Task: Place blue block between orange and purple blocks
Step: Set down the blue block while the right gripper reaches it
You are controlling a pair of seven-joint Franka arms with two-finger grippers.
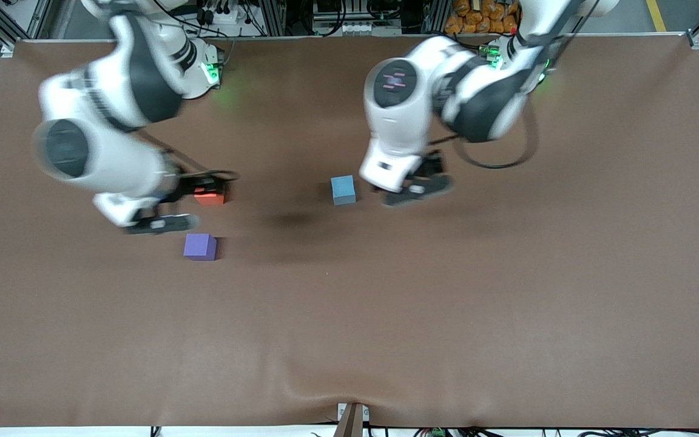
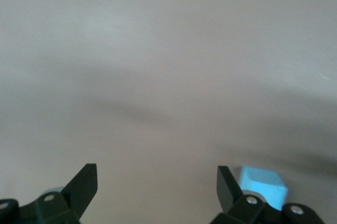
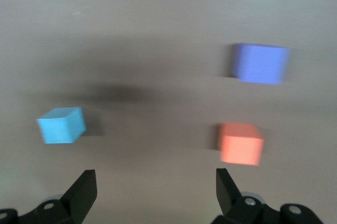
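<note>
I see the purple block point(image 1: 199, 247) nearest the front camera on the desk point(image 1: 386, 315); the orange block point(image 1: 210, 196) just farther, beside the right gripper point(image 3: 156, 192), jaws spread, empty; the blue block point(image 1: 343, 189) well apart toward the left arm's end, just beside the left gripper point(image 2: 157, 192), jaws spread too.
</note>
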